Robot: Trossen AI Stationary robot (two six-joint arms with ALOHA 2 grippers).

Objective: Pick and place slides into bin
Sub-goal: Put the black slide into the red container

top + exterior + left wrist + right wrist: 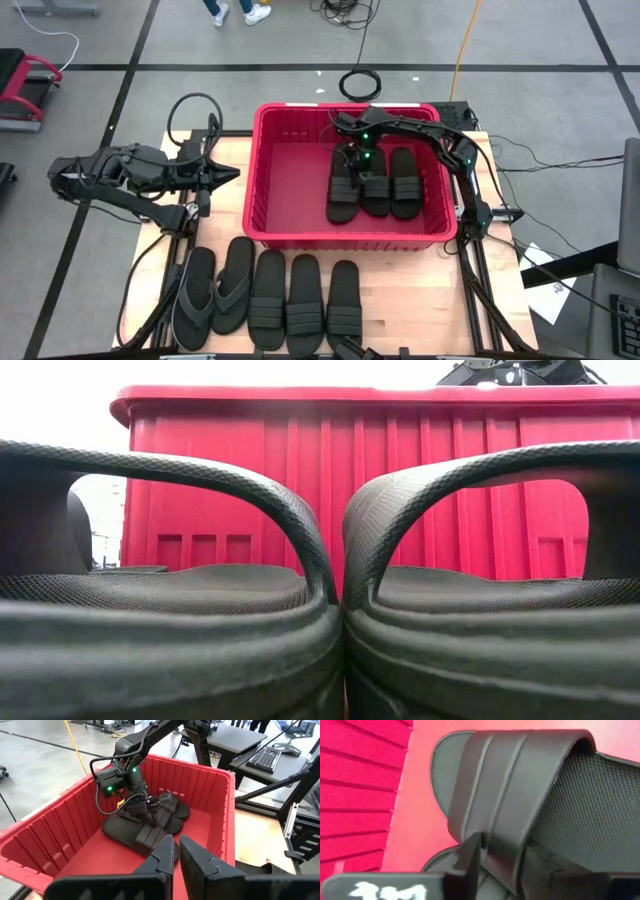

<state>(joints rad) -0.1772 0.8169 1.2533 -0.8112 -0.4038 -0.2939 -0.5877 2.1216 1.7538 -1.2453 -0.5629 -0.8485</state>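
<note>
The red bin (pixel 270 180) stands at the middle of the table and holds three black slides side by side. My right gripper (pixel 356 165) reaches down into the bin from the right and is partly open at the leftmost slide (pixel 343 200). My left gripper (pixel 228 175) is shut and empty, level, just left of the bin's left wall. Two grey flip-flops (pixel 215 290) and three black slides (pixel 305 300) lie flat in a row at the table's near edge. Two of those slides fill the low view (pixel 200 590). My right gripper has the ribbed strap (pixel 495 840) of the leftmost slide between its two fingers (pixel 470 851). The fingers come from above, pointing down into the bin. The slide's near end (pixel 125 832) lies on the bin floor beside the middle slide.
The bin's left half (pixel 290 180) is bare red floor. The bin's walls (pixel 220 805) rise high around the slides. Cables and black frame rails (pixel 190 215) lie beside my left arm. A person's feet (pixel 240 12) show on the floor beyond the table.
</note>
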